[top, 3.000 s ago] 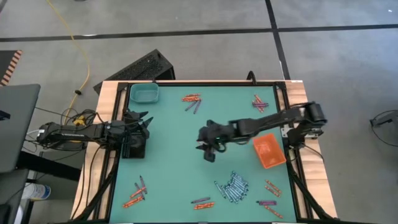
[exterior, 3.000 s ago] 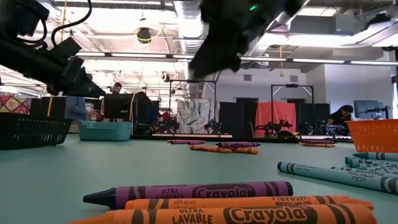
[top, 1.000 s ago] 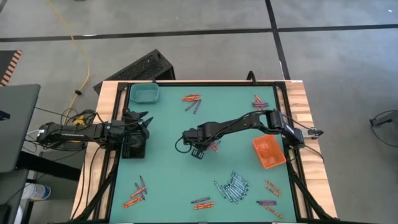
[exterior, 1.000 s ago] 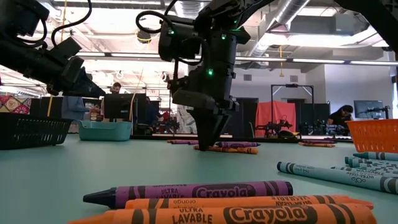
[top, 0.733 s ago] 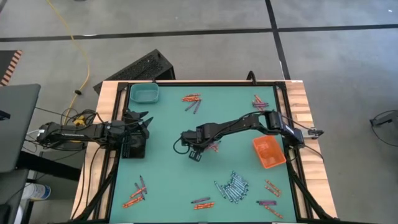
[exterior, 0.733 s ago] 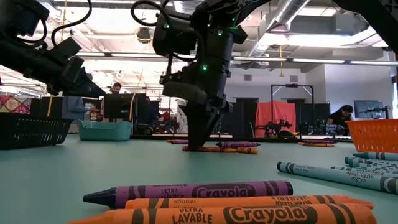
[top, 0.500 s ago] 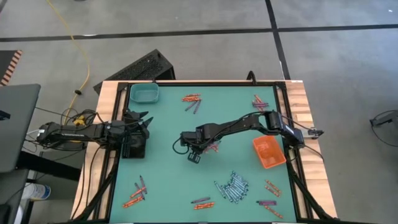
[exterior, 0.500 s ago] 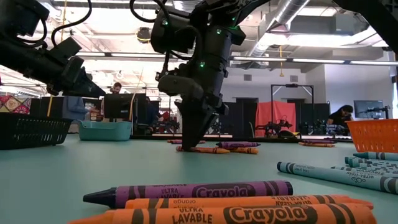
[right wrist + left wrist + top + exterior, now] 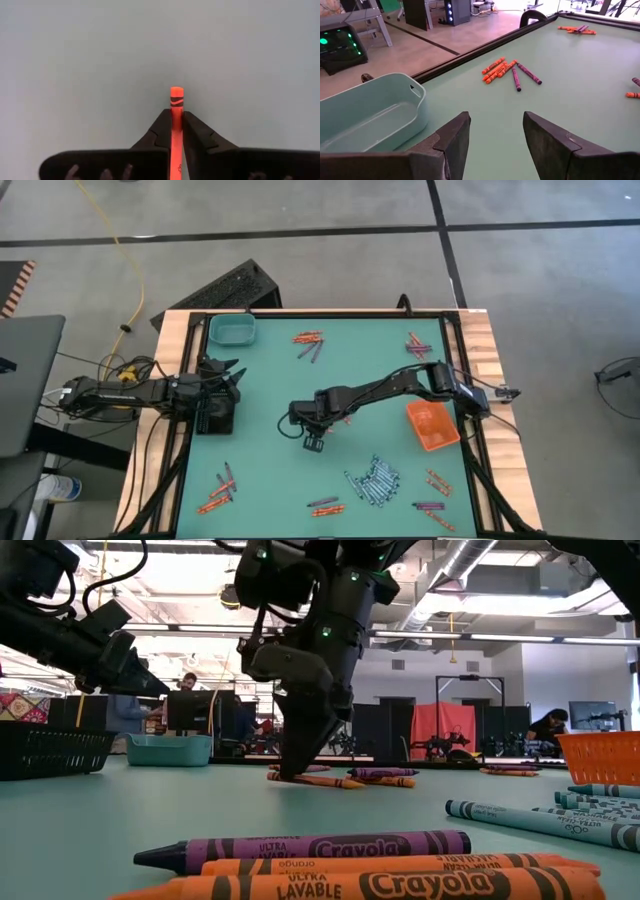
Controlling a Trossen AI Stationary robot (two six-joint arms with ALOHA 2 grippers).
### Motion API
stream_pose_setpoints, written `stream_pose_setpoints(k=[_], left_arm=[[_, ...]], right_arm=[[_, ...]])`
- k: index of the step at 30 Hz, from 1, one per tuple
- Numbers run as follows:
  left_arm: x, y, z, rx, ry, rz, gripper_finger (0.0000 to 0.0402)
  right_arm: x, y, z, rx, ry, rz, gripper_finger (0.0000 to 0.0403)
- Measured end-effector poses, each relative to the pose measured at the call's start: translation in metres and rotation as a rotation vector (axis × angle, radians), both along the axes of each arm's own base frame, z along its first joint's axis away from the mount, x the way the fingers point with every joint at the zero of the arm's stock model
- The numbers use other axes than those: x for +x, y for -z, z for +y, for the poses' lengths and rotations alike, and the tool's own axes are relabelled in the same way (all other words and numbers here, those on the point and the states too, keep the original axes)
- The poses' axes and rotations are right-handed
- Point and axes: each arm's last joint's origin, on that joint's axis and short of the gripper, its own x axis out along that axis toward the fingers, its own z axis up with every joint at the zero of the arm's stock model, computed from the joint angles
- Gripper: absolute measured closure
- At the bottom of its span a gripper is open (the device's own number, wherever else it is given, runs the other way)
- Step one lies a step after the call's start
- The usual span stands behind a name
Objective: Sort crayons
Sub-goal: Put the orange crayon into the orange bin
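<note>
Right wrist view: right tool (image 9: 177, 116) pinches an orange crayon (image 9: 176, 102) at frame centre, just over the surface (image 9: 75, 60). Thin grip; it may slip or pivot. Left tool (image 9: 494, 131) open, idle at high view's left.

Green-topped desk (image 9: 270, 470) with wooden edges. Teal tray (image 9: 232, 330) at far left corner, empty. Orange tray (image 9: 432, 424) near right edge. Black tray (image 9: 217, 413) at left edge. Black crate (image 9: 228, 288) on grey floor behind desk, yellow cable (image 9: 118, 250) beside it. Person (image 9: 185, 685) seated in background room.
</note>
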Motion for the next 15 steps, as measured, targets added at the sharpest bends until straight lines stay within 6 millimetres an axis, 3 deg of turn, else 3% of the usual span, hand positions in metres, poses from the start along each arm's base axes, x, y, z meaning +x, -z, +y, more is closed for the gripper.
stream_pose_setpoints(k=[15], left_arm=[[0.0, 0.0, 0.0, 0.0, 0.0, 0.0, 0.0225]], right_arm=[[-0.002, 0.001, 0.027, -0.091, -0.177, -0.019, 0.0363]])
